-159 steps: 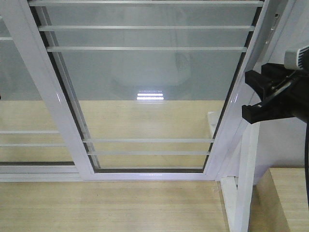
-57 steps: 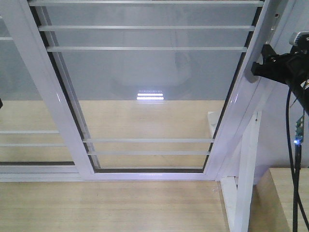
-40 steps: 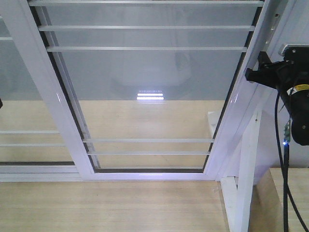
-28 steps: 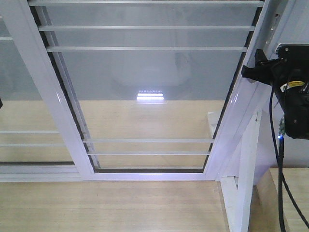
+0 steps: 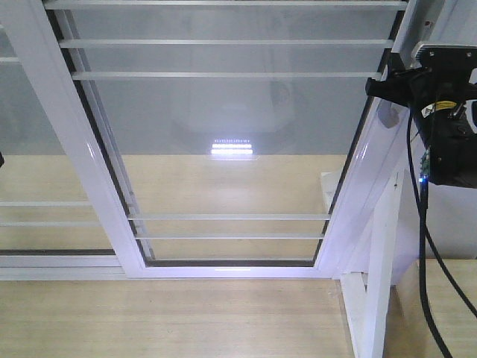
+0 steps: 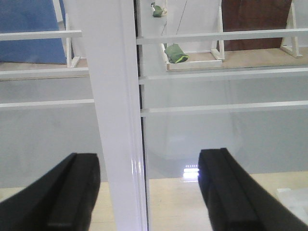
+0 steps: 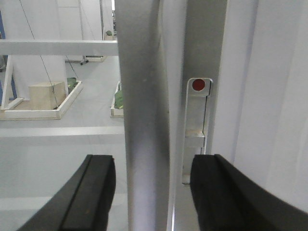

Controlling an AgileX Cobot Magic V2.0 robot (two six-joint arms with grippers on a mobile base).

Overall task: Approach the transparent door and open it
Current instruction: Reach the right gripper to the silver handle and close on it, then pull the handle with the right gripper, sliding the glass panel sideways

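Transparent door (image 5: 231, 134) fills the centre of the front view. The right gripper (image 7: 151, 168) is nearer, jaws spread either side of the upright grey handle (image 7: 143, 96) (nothing clamped yet). The left gripper (image 6: 147, 166) is also spread, astride a white stile (image 6: 115, 96). The handle's long axis is vertical.

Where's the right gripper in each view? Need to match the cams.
Exterior front-facing: right gripper at upper right, at the right edge of the transparent door.
Left wrist-mounted: not in it; the black fingers there are the left gripper.
Right wrist-mounted: bottom of frame, fingers apart on either side of the grey upright bar.
Shared landmark: the white horizontal bars across the glass.
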